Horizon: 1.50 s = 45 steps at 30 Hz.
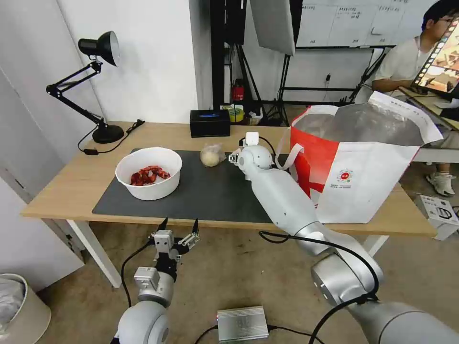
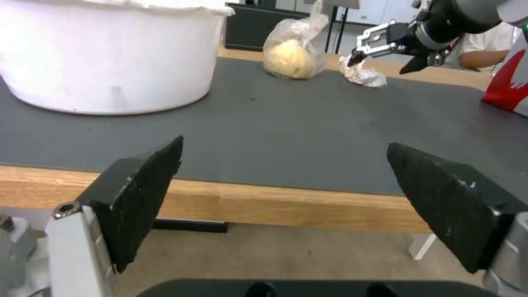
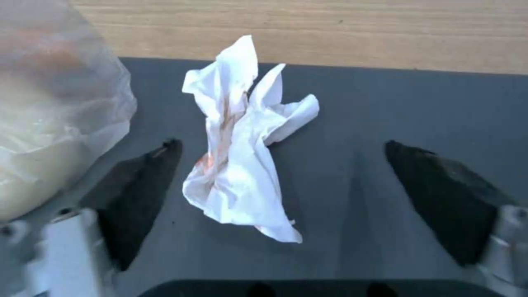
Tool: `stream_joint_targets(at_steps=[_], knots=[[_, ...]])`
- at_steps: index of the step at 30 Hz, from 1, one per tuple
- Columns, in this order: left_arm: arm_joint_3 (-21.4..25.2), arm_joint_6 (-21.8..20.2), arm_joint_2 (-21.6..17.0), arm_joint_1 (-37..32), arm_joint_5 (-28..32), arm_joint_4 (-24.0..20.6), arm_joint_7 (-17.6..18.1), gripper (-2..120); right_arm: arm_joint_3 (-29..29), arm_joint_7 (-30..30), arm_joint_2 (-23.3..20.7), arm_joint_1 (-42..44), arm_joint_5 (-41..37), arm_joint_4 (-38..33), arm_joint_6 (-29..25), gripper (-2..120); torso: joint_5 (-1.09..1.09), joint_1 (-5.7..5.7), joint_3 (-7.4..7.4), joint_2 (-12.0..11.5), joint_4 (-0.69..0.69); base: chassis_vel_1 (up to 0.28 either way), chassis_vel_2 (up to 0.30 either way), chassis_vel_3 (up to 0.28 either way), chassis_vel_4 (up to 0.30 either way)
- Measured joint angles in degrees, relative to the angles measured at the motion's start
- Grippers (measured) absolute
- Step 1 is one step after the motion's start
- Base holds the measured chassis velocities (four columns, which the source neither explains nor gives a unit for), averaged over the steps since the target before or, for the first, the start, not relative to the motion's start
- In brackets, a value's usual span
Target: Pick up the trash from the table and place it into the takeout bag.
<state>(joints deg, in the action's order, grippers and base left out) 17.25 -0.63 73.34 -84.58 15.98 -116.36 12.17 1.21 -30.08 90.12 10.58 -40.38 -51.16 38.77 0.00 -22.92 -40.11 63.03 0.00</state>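
Hovering wide open over the crumpled tissue on the desk's mat, the right claw has bagged nothing visible, while bowl and wrapped ball wait left of the takeout bag.

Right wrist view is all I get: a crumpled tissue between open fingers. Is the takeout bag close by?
Observer: Yes, the takeout bag stands open on the table, on the right arm's outer side.
Operator: And the left arm?
Observer: The left gripper hangs open in front of the table's near edge, below the mat.
Operator: Anything else left to collect?
Observer: A white bowl of red scraps sits on the mat's left part.
Operator: How high is my gripper?
Observer: The right gripper hovers just above the crumpled tissue, beside the wrapped ball.
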Motion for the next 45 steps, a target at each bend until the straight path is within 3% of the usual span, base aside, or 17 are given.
stream_joint_targets(at_steps=[4,6,7,10,15,18,22,26,38,45], knots=[[-0.2,0.0,0.0,0.2,0.0,0.1,0.0,100,0.0,0.2,0.0,0.0,0.0,0.1,0.0,80,0.0,0.0,0.0,0.0,0.0,0.0,0.0,0.0,0.0],[-0.3,0.0,0.0,0.3,0.0,0.2,0.0,100,0.0,0.3,0.0,0.0,0.0,0.1,0.1,78,0.0,0.0,0.0,0.0,0.0,0.0,0.0,0.0,0.0],[-0.5,0.0,0.1,0.4,0.0,0.2,0.0,100,-0.1,0.3,0.0,0.0,0.0,0.1,0.1,69,0.0,0.0,0.0,0.0,0.0,0.0,0.0,0.0,0.0],[-0.6,0.0,0.2,0.4,-0.1,0.3,0.0,100,-0.1,0.4,0.0,0.0,-0.1,0.2,0.2,63,0.0,0.0,0.0,0.0,0.0,0.0,0.0,0.0,0.0],[-0.7,0.1,0.2,0.6,-0.1,0.4,0.0,100,-0.2,0.5,0.0,0.2,-0.2,0.3,0.4,39,-0.01,0.0,0.0,0.0,0.0,0.0,0.0,0.0,0.0],[-0.8,0.1,0.2,0.6,-0.1,0.4,0.0,100,-0.3,0.5,0.0,0.2,-0.2,0.3,0.4,33,-0.01,0.0,0.0,0.0,0.0,0.0,0.0,0.0,0.0],[-0.9,0.1,0.2,0.6,-0.1,0.4,0.1,100,-0.3,0.8,0.0,0.3,-0.6,0.3,0.5,12,0.0,0.0,0.0,0.0,0.0,0.0,0.0,0.0,0.0],[-0.9,0.1,0.3,0.6,-0.1,0.4,0.1,100,-0.3,0.9,0.0,0.3,-1.0,0.0,0.5,0,0.0,0.0,0.0,0.0,0.0,0.0,0.0,0.0,0.0],[-0.9,0.2,0.4,0.5,-0.1,0.4,0.1,100,-0.7,1.8,-0.2,1.1,-2.1,-3.6,0.3,0,0.0,0.0,0.0,0.0,0.0,0.0,0.0,0.0,0.0],[-0.7,0.3,0.3,0.4,0.0,0.1,0.2,100,0.4,1.2,-1.4,3.0,-2.0,-10.2,0.5,0,0.0,0.0,0.0,0.0,0.01,0.0,0.0,0.0,0.0]])
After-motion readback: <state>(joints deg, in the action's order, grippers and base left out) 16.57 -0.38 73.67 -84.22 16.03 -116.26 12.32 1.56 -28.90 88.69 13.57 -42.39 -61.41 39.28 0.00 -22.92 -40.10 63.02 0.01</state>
